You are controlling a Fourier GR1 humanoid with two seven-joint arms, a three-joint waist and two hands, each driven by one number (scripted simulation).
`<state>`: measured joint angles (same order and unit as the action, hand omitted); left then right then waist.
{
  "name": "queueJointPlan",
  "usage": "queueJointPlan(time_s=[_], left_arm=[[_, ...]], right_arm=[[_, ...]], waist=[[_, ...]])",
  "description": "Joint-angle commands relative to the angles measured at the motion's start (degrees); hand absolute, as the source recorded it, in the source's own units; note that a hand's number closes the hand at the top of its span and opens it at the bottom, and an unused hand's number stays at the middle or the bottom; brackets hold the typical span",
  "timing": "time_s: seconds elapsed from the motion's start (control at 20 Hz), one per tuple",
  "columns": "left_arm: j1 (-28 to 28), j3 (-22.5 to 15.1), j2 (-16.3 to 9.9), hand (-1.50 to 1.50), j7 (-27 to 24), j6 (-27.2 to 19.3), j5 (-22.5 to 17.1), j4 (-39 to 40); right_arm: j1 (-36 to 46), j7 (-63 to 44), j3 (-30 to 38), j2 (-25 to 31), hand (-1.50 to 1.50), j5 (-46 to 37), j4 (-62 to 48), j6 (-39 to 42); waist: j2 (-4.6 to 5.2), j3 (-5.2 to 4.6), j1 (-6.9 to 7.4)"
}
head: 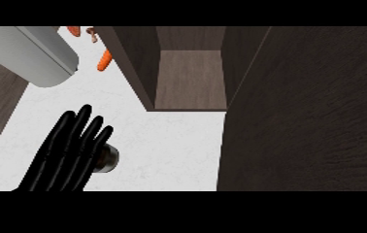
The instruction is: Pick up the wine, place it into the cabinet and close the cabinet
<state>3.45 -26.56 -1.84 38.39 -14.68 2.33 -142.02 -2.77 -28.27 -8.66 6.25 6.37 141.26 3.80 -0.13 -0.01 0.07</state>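
Observation:
The wine bottle shows from above as a dark round bottom end on the white counter, at the lower left. My left hand lies just left of it with fingers straight and spread, open, and the fingers overlap the bottle's left side. I cannot tell whether they touch it. The dark wood cabinet stands open at the top middle, its shelf bare. Its door is swung out and fills the right side. My right hand does not show.
A large grey rounded object lies at the upper left. An orange carrot lies beside the cabinet's left wall, with more small orange and brown pieces behind it. White counter stretches between the bottle and the cabinet.

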Motion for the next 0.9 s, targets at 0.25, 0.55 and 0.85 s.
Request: queueJointPlan(time_s=[0.25, 0.55, 0.85], left_arm=[[1.43, 8.97, -4.24, -1.5, 4.56, 1.78, -3.41, -9.35], [0.83, 16.82, -3.53, -1.5, 0.17, 4.04, -8.37, -4.17], [1.73, 27.91, -4.94, -1.5, -0.97, 8.38, -16.06, -0.33]], right_arm=[[0.68, -6.51, 2.5, 1.08, -1.5, 2.12, 8.53, -1.4], [2.77, -6.0, 1.23, -0.06, -1.5, 0.56, 6.52, -2.19], [4.9, -9.71, 1.83, 0.3, -1.5, 0.16, 7.67, -3.09]], waist=[[-0.07, -0.03, 0.02], [0.03, -0.03, -0.03], [0.04, -0.08, 0.06]])
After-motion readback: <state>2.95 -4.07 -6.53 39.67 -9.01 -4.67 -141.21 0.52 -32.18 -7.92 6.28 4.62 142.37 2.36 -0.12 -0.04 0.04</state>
